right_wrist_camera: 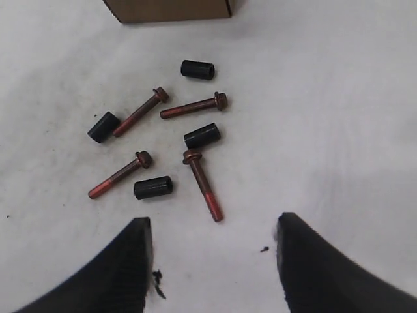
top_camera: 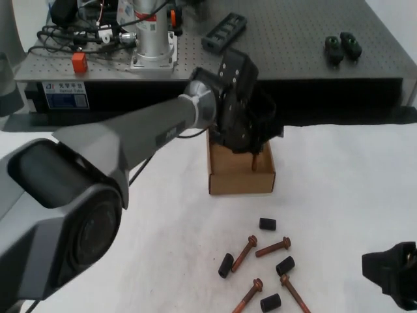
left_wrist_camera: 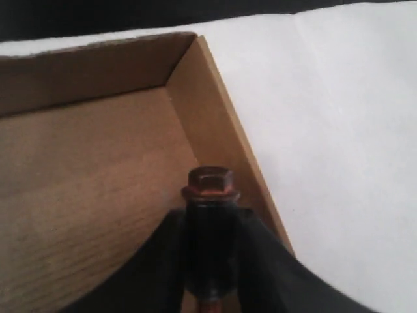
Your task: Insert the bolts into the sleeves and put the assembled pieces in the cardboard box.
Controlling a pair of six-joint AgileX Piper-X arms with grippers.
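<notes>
Cardboard box (top_camera: 241, 179) sits under the left gripper (left_wrist_camera: 212, 228), which clamps 1 sleeved bolt (left_wrist_camera: 210, 186); 4 bolts (right_wrist_camera: 195, 107) and 4 sleeves (right_wrist_camera: 202, 135) lie loose below the spread-fingered right gripper (right_wrist_camera: 213, 225).

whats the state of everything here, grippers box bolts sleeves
cardboard box, upright, open on top
left gripper, shut on the assembled piece
assembled piece, bolt seated in its sleeve, held over the cardboard box, not yet released
right gripper, open, holding nothing
loose bolts, four, lying flat, none in a sleeve
loose sleeves, four, lying on their sides, unfilled
</notes>
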